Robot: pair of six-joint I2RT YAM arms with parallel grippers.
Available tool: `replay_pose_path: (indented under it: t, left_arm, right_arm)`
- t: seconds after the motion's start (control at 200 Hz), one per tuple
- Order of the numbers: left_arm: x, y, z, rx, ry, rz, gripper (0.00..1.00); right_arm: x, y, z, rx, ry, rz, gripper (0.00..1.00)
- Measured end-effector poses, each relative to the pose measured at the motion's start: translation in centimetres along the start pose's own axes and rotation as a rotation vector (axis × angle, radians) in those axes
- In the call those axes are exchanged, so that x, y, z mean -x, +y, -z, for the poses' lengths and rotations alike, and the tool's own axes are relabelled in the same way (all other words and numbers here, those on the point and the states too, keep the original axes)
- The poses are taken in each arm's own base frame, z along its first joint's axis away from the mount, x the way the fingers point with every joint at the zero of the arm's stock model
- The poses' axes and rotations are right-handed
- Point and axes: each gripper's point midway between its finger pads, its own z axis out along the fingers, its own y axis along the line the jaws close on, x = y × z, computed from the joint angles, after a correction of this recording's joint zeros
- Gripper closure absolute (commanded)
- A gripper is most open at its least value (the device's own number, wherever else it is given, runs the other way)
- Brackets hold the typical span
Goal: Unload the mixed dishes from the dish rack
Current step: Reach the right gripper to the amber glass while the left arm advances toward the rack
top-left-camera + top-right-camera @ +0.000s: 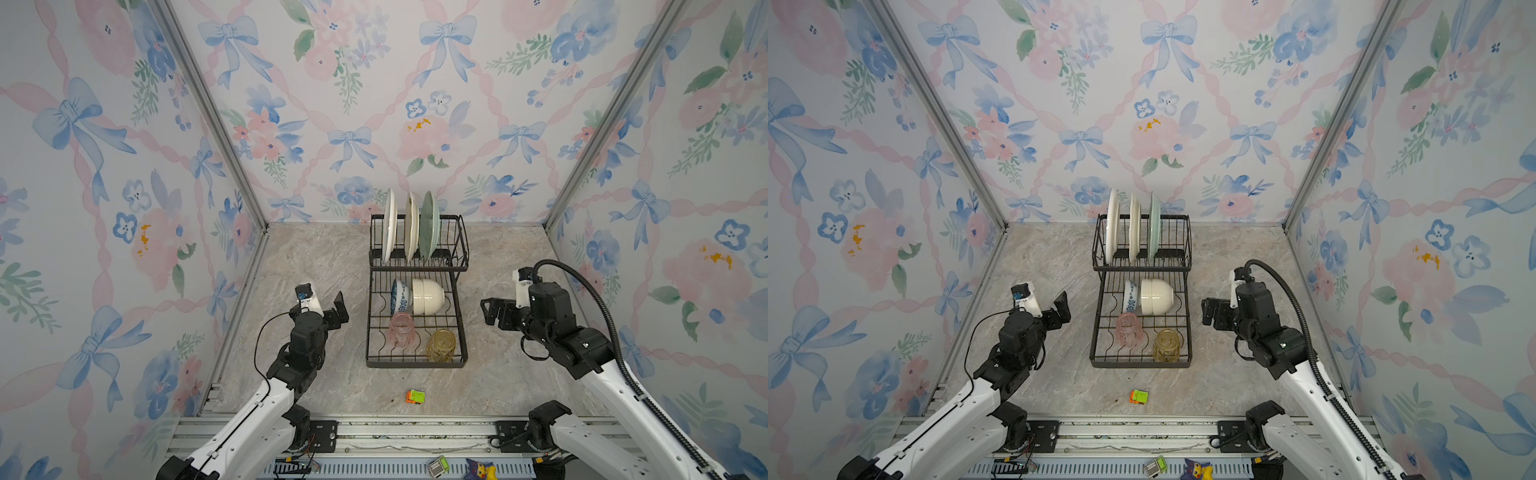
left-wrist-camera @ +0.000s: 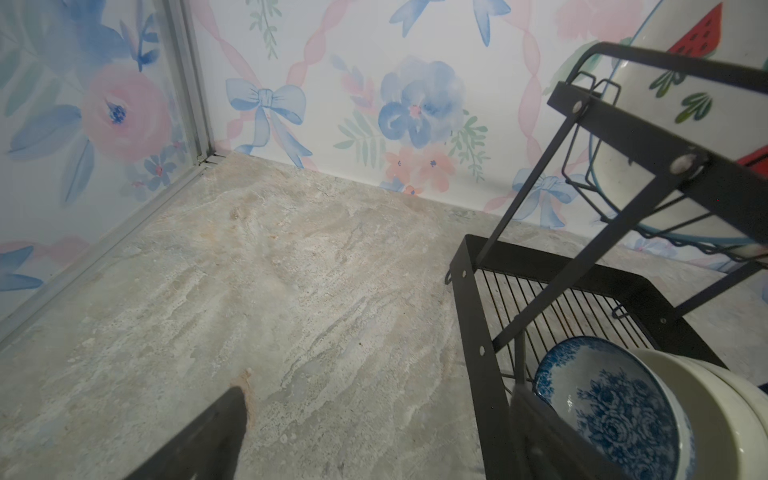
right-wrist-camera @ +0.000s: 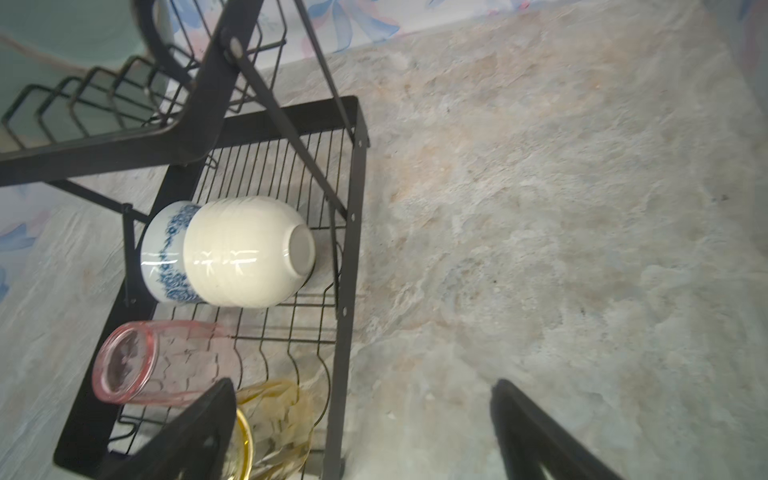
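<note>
Tabletop [image 1: 311,266] of marbled stone, with flowered walls on three sides.

At the left: left gripper [image 1: 326,309]. Hangs over bare stone just left of the dish rack [image 1: 415,365], apart from it. Fingers [image 2: 199,436] spread wide, nothing between them, nothing touched.

Mid-table, toward the back wall: the rack itself, fully loaded. Carries three plates on edge in the slots of the raised upper basket [image 1: 460,241], side by side. From the left: white plate [image 1: 389,226], with its red watermelon slices plain only in the left wrist view; cream plate [image 1: 411,226]; pale green plate [image 1: 429,226].

Below, in the back part of the lower tray [image 1: 368,332]: three bowls on their sides, mouths to the left. Blue-patterned bowl [image 1: 400,296] at the left, tucked partly into the mouth of the first of two nested white bowls [image 1: 430,296], whose feet point right.

In the near part of the same tray: pink tumbler [image 1: 401,330] standing on end at the left, amber tumbler [image 1: 441,345] on end to its right and closer to the front rim. Cannot tell which end is up on either.

On the stone in front of the rack, well apart from it: small orange-green toy block [image 1: 415,397].

At the right: right gripper [image 1: 492,311]. Hovers over the table just right of the rack, level with the bowls and pointing toward them, clear of the wire. Fingers [image 3: 199,428] spread wide here too, holding nothing.
</note>
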Motion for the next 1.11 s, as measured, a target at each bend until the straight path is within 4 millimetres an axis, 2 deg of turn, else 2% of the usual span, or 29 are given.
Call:
replay_pose_path:
  t: [0.09,0.27,0.38,0.735,0.89,1.105]
  left_arm:
    - [-0.4,-0.9,0.1,-0.036,0.053,0.001,0.02]
    - [0.3,-2.9,0.8,-0.125,0.089,0.023,0.02]
    - [0.2,-3.7,1.1,-0.168,0.113,0.032,0.02]
    - [-0.8,-4.6,1.4,-0.222,0.164,0.047,0.02]
    - [-0.8,-4.7,1.4,-0.229,0.167,0.051,0.02]
    - [-0.8,-4.9,1.5,-0.240,0.171,0.056,0.02]
  right_arm:
    - [-1.4,2.3,-0.2,0.060,0.087,0.039,0.03]
    - [-3.2,7.1,-0.8,0.141,0.217,0.130,0.03]
    - [-4.5,8.8,-1.5,0.158,0.273,0.163,0.03]
    - [-7.8,9.4,-4.1,0.105,0.414,0.156,0.03]
    - [-8.9,10.7,-4.9,0.103,0.455,0.170,0.00]
    - [-10.3,11.0,-6.0,0.069,0.499,0.164,0.07]
